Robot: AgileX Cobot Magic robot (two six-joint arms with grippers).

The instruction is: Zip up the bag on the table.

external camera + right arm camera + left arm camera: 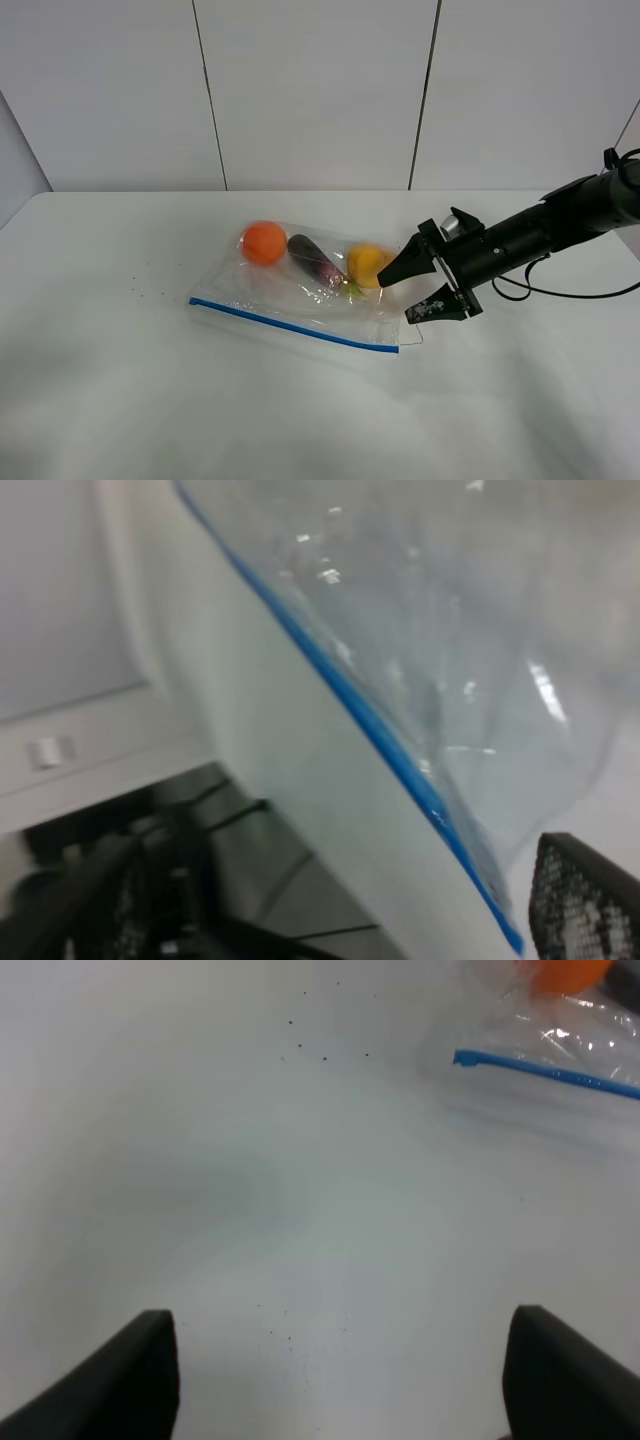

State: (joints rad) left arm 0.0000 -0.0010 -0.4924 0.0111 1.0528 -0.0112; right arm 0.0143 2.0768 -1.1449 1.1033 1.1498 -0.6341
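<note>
The bag lies flat near the middle of the white bench, with its blue zip strip along the front edge and an orange ball, a purple thing and a yellow thing inside. The right tool is wide open just beside the bag's right corner, and the left tool is wide open too, over bare bench well apart from the bag. The bag looks thin, soft, crinkly and slippery, so I think it is best to pinch the zip strip at its end and slide along while something holds the bag down.
</note>
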